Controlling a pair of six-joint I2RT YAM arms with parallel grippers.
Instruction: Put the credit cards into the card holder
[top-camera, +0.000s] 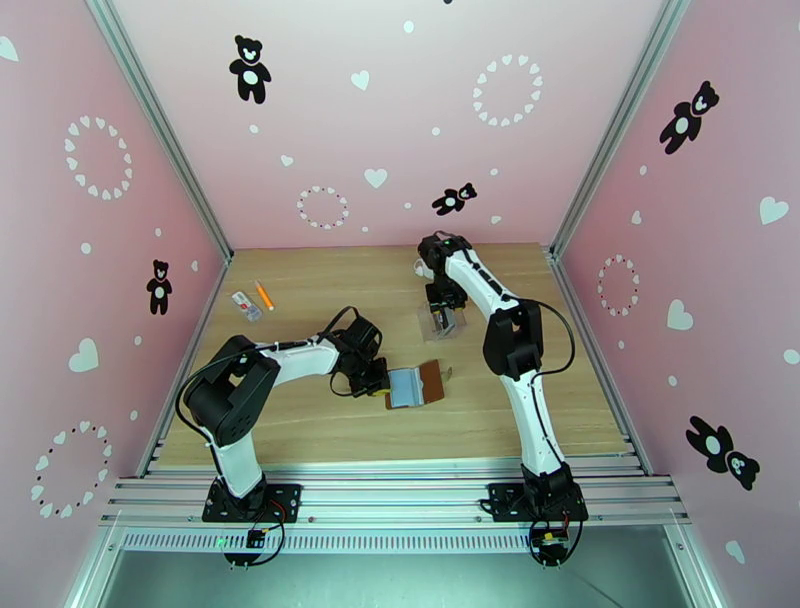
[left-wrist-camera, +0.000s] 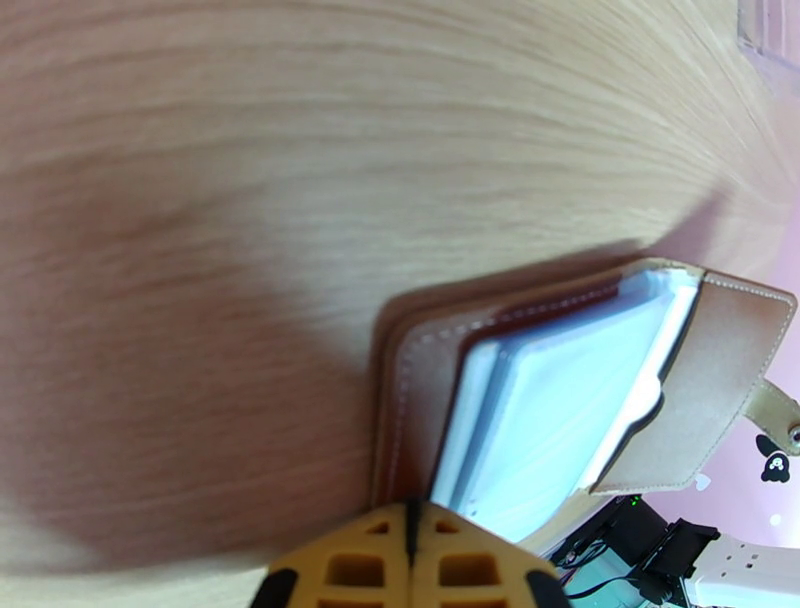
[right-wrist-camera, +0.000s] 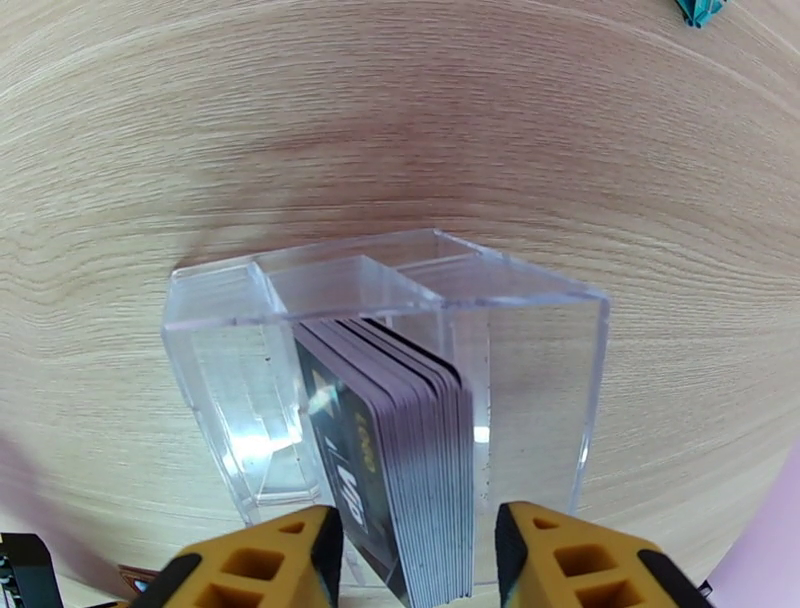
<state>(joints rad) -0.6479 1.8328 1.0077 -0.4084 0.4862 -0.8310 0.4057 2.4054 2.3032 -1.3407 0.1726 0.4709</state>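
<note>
The brown leather card holder (top-camera: 418, 385) lies open on the table's middle, pale sleeves facing up. In the left wrist view the card holder (left-wrist-camera: 720, 370) shows its strap at the right. My left gripper (top-camera: 375, 381) is shut on its left edge, fingers (left-wrist-camera: 470, 570) pressed together. A stack of dark credit cards (right-wrist-camera: 395, 450) stands on edge inside a clear plastic box (right-wrist-camera: 535, 370). My right gripper (right-wrist-camera: 418, 560) is open, one finger on each side of the stack. From above, the right gripper (top-camera: 443, 320) points down at the box behind the wallet.
An orange pen-like stick (top-camera: 264, 295) and a small white packet (top-camera: 245, 305) lie at the far left of the table. A teal scrap (right-wrist-camera: 700, 8) sits beyond the box. Pink walls close in the table on three sides.
</note>
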